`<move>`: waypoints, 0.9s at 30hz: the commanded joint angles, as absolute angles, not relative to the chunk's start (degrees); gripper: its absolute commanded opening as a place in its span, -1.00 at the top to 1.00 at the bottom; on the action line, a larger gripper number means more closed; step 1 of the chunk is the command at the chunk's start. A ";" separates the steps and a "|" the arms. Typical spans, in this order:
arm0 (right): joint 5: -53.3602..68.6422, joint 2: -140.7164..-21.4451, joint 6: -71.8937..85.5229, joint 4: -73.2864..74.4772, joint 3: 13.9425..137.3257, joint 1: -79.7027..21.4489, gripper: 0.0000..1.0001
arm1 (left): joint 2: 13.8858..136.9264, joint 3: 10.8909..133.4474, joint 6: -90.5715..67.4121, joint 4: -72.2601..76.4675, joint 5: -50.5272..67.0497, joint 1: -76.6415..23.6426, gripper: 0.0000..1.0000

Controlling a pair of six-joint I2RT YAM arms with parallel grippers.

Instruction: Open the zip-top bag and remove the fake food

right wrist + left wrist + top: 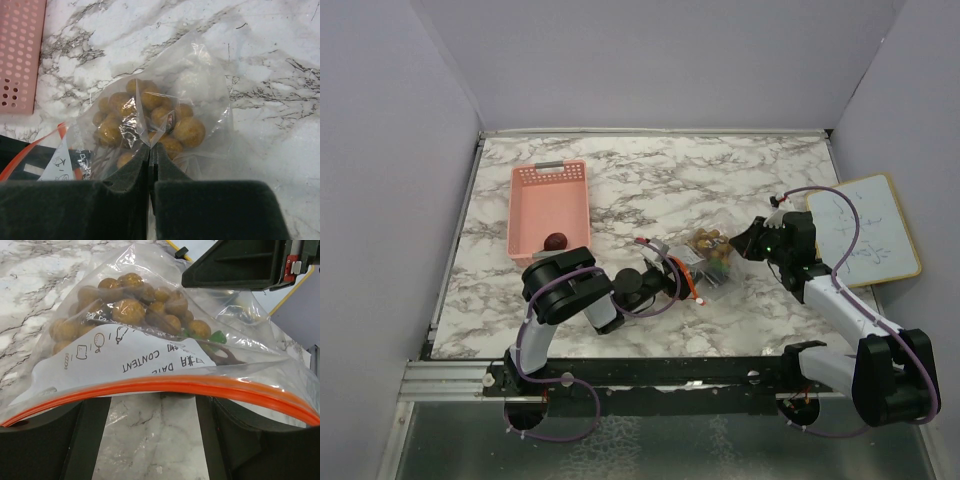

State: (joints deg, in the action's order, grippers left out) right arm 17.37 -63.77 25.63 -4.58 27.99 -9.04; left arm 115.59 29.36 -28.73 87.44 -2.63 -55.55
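The zip-top bag (708,258) is clear, crinkly plastic w/ a thin orange-red zip strip (165,385) along its mouth. It has a white label (135,362) w/ small icons & text, seen reversed thru the film. Inside is the grape bunch (131,307): matte golden-brown balls packed tight on a dark stem, w/ a bit of green at one side.

The bag lies on the marble counter (650,180) btw the two pincers.

- **Right pincer** (151,150): jaws are pressed together on a thin fold of the bag's film, at the end opposite the strip. The bunch sits just ahead of the tips, inside the bag.
- **Left pincer** (152,440): fingers stand wide apart, bare counter showing in the gap, nothing clamped btw them. The zip strip runs across just ahead of both fingertips, bowed up in the middle, w/ bag body & bunch beyond it. Can't tell whether the fingers touch the strip.

In the left wrist view the right pincer is a dark block beyond the bag, up & to the right.

The maroon fruit (556,241) is out of the bag, at the near end of the pink basket (517,215). It's well apart from the left pincer, back past its wrist on the side away from the bag.
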 commanded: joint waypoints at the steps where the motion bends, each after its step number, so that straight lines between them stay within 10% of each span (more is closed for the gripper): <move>1: 19.92 -64.43 26.63 -7.93 27.09 -9.03 0.98 | 115.29 31.73 -27.44 98.34 -7.74 -56.82 -0.44; 9: 20.54 -64.64 26.80 -8.83 26.24 -9.05 0.98 | 116.98 34.65 -25.84 101.42 -12.89 -58.68 -0.34; 17: 19.87 -64.16 26.21 -7.80 26.63 -9.01 0.98 | 116.27 35.20 -24.41 101.42 -13.05 -58.71 0.95; 21: 19.47 -63.93 25.76 -7.16 27.02 -9.03 0.97 | 115.41 33.59 -24.40 101.50 -12.46 -58.71 1.00; 27: 12.51 -56.58 22.13 -1.10 29.85 -9.04 -0.43 | 112.90 29.77 -23.11 101.30 -11.39 -58.36 1.00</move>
State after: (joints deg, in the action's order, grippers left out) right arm 18.17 -62.70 25.19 -5.13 26.83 -9.04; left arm 115.79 31.48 -24.49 87.88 -11.60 -58.52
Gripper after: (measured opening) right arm 0.469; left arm 0.018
